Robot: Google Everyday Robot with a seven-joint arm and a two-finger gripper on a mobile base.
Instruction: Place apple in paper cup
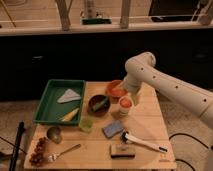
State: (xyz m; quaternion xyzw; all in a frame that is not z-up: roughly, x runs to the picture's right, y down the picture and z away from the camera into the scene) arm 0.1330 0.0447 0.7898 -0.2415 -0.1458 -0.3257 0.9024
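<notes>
The apple (125, 102), a small orange-red ball, sits in the mouth of the white paper cup (124, 110), which stands upright near the middle of the wooden table (150, 130). My gripper (131, 96) hangs from the white arm just above and to the right of the apple, close to it. The arm reaches in from the right edge of the view.
An orange bowl (115, 90) stands behind the cup, a dark bowl (99, 104) to its left. A green tray (60, 100) lies at the left. A light green cup (86, 123), grey metal cup (54, 133), blue sponge (114, 129), brush (142, 142) and spoon (65, 151) lie toward the front.
</notes>
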